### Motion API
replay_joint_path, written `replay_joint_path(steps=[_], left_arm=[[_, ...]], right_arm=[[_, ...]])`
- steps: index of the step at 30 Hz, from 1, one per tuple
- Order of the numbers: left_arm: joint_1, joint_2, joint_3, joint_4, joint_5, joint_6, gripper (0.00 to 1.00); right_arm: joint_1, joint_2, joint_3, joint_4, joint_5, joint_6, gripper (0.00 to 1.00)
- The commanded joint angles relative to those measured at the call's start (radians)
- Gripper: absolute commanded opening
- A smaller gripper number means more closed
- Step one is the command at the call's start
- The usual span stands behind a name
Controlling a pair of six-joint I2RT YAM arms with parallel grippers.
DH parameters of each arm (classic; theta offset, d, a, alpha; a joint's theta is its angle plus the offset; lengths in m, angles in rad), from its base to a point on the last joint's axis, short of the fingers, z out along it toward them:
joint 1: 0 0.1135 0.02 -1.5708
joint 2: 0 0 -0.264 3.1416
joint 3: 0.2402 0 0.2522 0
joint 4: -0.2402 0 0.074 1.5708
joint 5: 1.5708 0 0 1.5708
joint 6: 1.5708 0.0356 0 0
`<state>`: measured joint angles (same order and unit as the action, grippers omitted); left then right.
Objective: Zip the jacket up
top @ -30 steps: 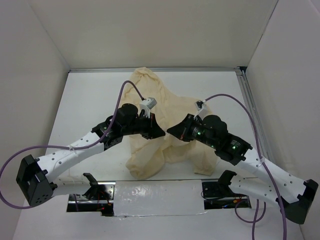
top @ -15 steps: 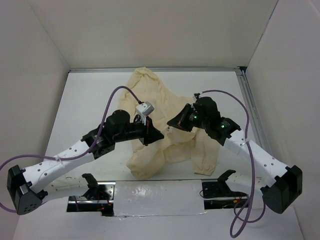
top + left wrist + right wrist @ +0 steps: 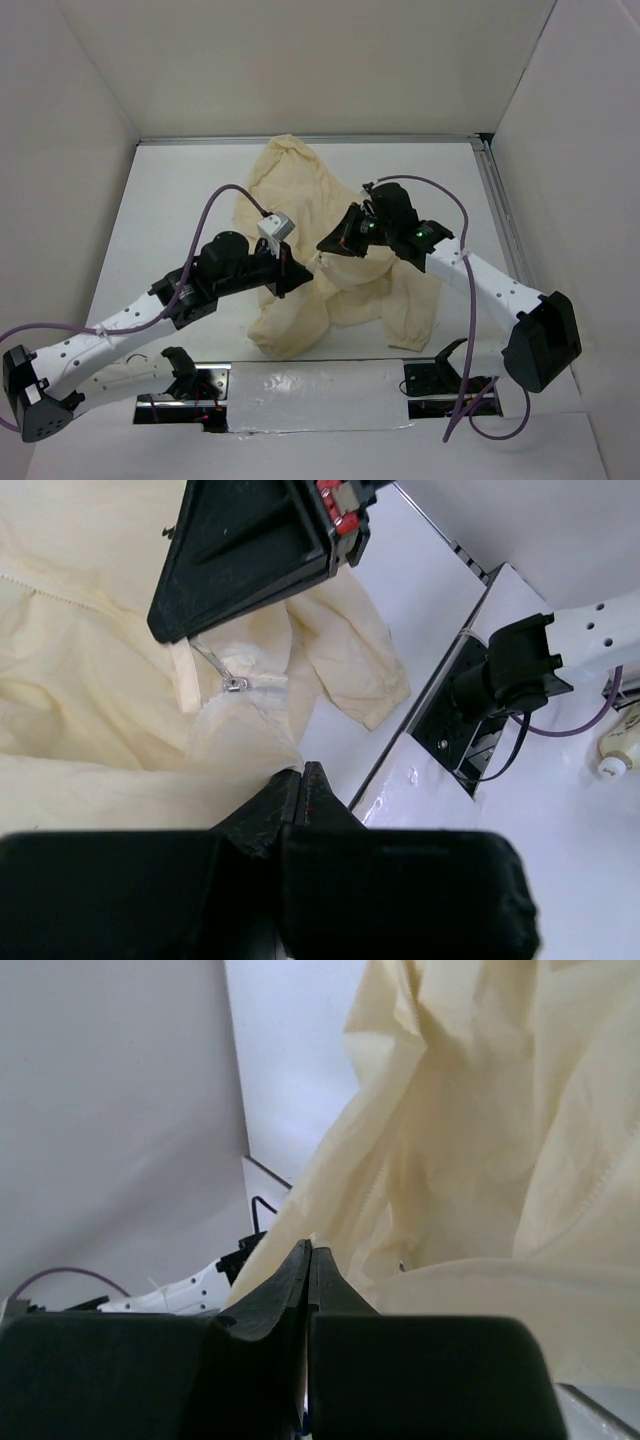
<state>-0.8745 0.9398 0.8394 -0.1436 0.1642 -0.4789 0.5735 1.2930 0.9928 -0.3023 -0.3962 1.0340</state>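
Table: bare strip at left. Left gripper: jaws together, tips at jacket edge; pinch on fabric not discernible. Jacket crumpled mid-table, far end near back edge, near end close to front edge. Zipper pull exposed just below right gripper: jaws together, over fabric. Bare strip at right, up to rail.

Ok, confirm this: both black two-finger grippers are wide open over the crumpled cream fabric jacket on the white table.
Not open: the left gripper and right gripper are each shut, tips together in their own wrist views. Otherwise right: both are over the crumpled cream fabric jacket on the white table.
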Motion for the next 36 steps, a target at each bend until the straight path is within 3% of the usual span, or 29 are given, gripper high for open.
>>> replay_joint_path(steps=[1, 6, 9, 10, 11, 13, 14, 15, 18, 19, 23, 24, 27, 32, 35, 36], left_arm=[[-0.037, -0.098, 0.009, 0.046, 0.14, -0.088, 0.0], [-0.032, 0.006, 0.072, -0.057, -0.083, -0.135, 0.0], [-0.032, 0.108, 0.105, -0.038, -0.12, -0.061, 0.0], [-0.032, 0.126, 0.119, -0.025, -0.117, -0.047, 0.06], [-0.032, 0.143, 0.15, -0.024, -0.111, -0.006, 0.18], [-0.037, 0.183, 0.194, -0.019, -0.107, 0.052, 0.27], [-0.044, 0.194, 0.21, -0.025, -0.111, 0.077, 0.4], [-0.05, 0.209, 0.225, -0.028, -0.141, 0.089, 0.44], [-0.104, 0.226, 0.27, -0.051, -0.254, 0.184, 0.68], [-0.119, 0.226, 0.277, -0.047, -0.282, 0.254, 0.96], [-0.21, 0.237, 0.253, 0.037, -0.435, 0.458, 0.99], [-0.221, 0.238, 0.218, 0.068, -0.454, 0.6, 0.98], [-0.236, 0.261, 0.194, 0.128, -0.46, 0.72, 0.98], [-0.242, 0.283, 0.251, 0.01, -0.382, 0.63, 0.94], [-0.251, 0.277, 0.207, 0.071, -0.458, 0.582, 0.92], [-0.25, 0.284, 0.192, 0.103, -0.488, 0.579, 0.87]], right_arm=[[-0.043, -0.007, -0.029, 0.173, 0.143, -0.106, 0.0], [-0.011, -0.176, -0.112, 0.169, 0.042, -0.141, 0.0], [-0.011, -0.211, -0.059, 0.001, 0.03, -0.179, 0.0], [-0.012, -0.215, -0.049, -0.027, 0.031, -0.186, 0.0], [-0.015, -0.219, -0.042, -0.037, 0.023, -0.193, 0.0], [-0.026, -0.216, -0.03, -0.064, -0.015, -0.201, 0.0], [-0.026, -0.207, -0.016, -0.086, -0.027, -0.207, 0.0], [-0.029, -0.202, -0.01, -0.09, -0.03, -0.209, 0.0], [-0.05, -0.193, -0.002, -0.095, -0.067, -0.203, 0.0], [-0.06, -0.193, 0.001, -0.097, -0.075, -0.203, 0.0], [-0.076, -0.192, 0.041, -0.123, -0.087, -0.21, 0.0], [-0.078, -0.193, 0.047, -0.127, -0.108, -0.213, 0.0], [-0.096, -0.189, 0.067, -0.144, -0.119, -0.209, 0.0], [-0.115, -0.175, 0.096, -0.164, -0.11, -0.192, 0.0], [-0.112, -0.172, 0.101, -0.169, -0.105, -0.181, 0.0], [-0.113, -0.178, 0.089, -0.161, -0.108, -0.178, 0.0]])
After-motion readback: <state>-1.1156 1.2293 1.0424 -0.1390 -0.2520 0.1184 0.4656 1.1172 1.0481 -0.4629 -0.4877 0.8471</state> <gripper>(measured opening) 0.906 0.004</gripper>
